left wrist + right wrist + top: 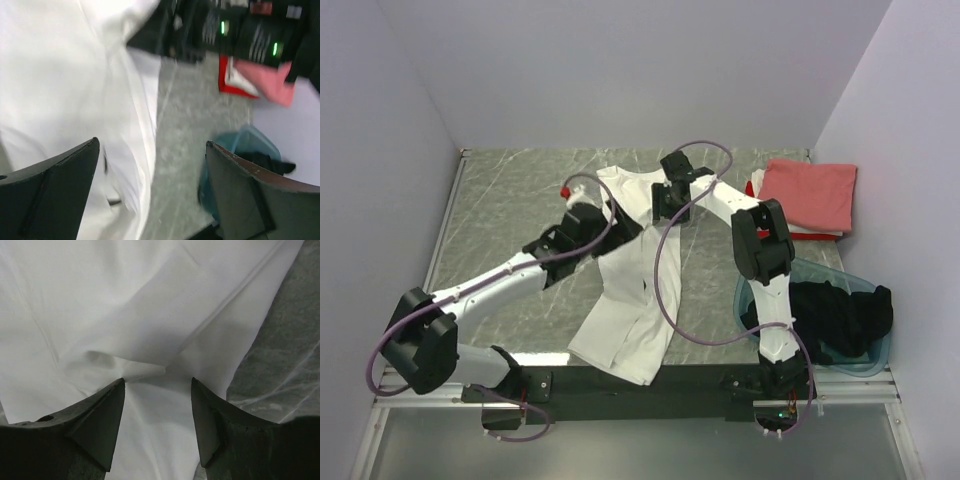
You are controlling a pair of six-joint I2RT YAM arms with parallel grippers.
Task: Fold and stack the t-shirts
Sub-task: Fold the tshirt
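Observation:
A large white t-shirt (625, 290) lies rumpled down the middle of the table, with its hem at the near edge. My left gripper (613, 228) is open over the shirt's left upper part. In the left wrist view the gripper (151, 150) has white cloth (65, 90) under its left finger and bare table between the jaws. My right gripper (670, 208) is open just above the shirt's upper right. In the right wrist view the gripper (157, 384) straddles a raised crease of white cloth (140, 315). A folded salmon-pink shirt (810, 192) tops a red and white stack at the back right. A black shirt (840, 315) lies in the tub.
The translucent teal tub (868, 362) stands at the near right beside the right arm, and shows in the left wrist view (250, 142). The grey marbled table (510, 200) is walled on the left, back and right. A black rail (650, 385) runs along the near edge.

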